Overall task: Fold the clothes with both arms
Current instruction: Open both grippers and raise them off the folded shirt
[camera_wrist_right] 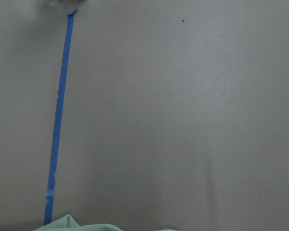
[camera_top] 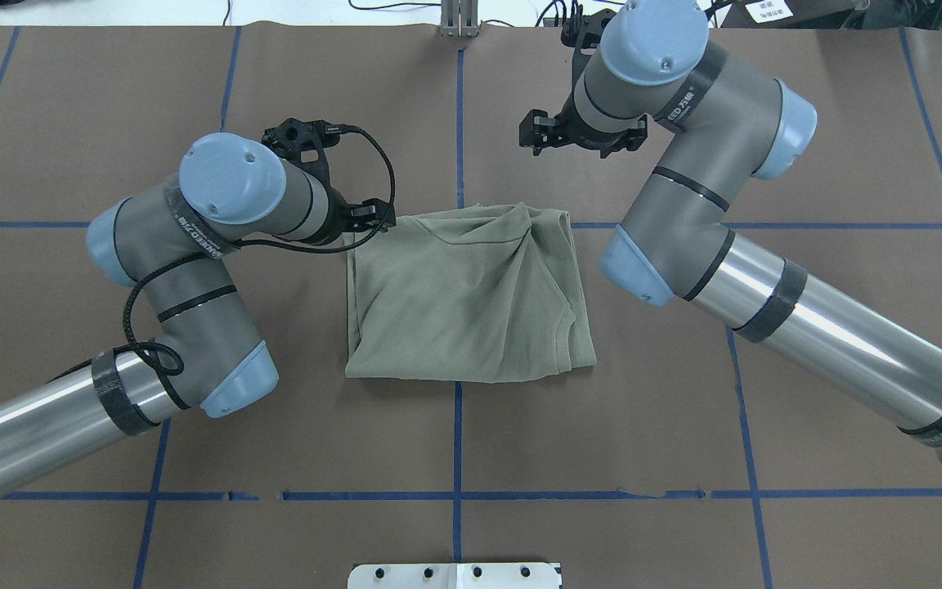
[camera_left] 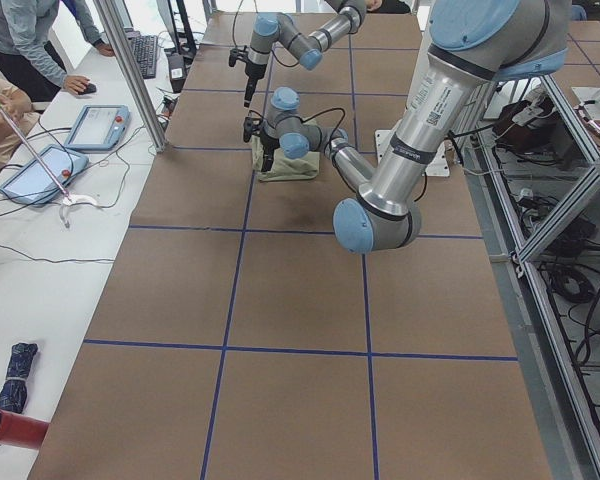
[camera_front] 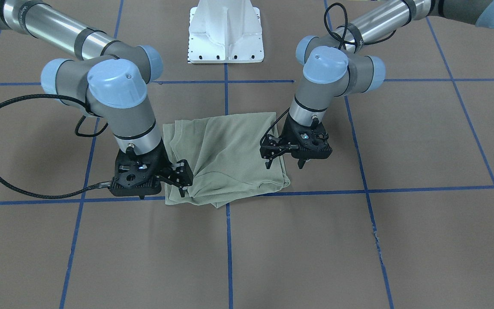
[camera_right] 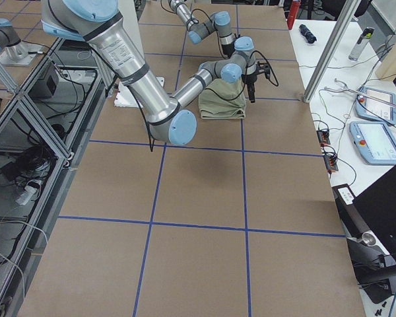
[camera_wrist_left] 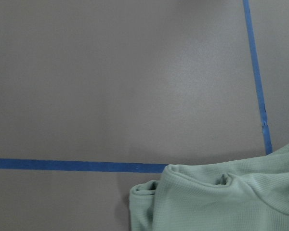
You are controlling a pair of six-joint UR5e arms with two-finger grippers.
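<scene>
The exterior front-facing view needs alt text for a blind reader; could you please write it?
A green shirt, folded into a rough rectangle, lies on a brown table gridded with blue tape. The robot's left gripper and right gripper are open at the shirt's opposite edges.

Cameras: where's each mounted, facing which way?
Front: across table, facing base; right arm view-left, left arm view-right.
Overhead: above base, looking forward-down; both arms.
Left side: table's left end; left arm near.
Right side: table's right end; right arm near.
Left wrist: down at shirt corner; no arm.
Right wrist: down, mostly table; no arm.
All six show the shirt.
</scene>
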